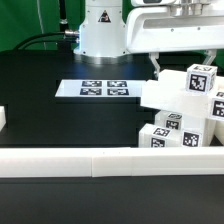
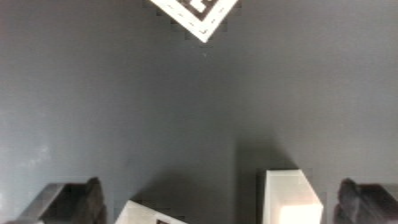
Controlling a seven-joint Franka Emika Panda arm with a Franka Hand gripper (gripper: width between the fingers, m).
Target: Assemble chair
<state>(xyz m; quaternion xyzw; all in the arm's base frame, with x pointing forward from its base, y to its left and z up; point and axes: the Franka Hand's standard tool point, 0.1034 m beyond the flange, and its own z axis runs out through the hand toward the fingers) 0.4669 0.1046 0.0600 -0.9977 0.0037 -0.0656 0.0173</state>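
I have the chair pieces (image 1: pixel 185 110) heaped together at the exterior view's right, just behind the long white rail (image 1: pixel 90 160) that runs along the near edge of the table (image 1: pixel 40 110). The marker board (image 1: pixel 100 88) lies farther back, toward the middle. The gripper (image 1: pixel 158 62) hangs over the far left corner of the heap.

In the wrist view the 2 fingers (image 2: pixel 68 203) stand wide apart, released and holding nothing. A white square post (image 2: pixel 290 195) sits between them, just beside 1 finger and well clear of the other.

I judge these parts to be stiff moulded plastic, light for their bulk and not fragile. The glossy skin looks slippery, so a shallow or skewed pinch could let a piece twist out. The flat parallel faces suit my pads, and I would take the post across 2 opposite sides, low enough for full pad contact. The pieces lean on each other, so lifting 1 may tip its neighbours; I cannot tell which are already joined
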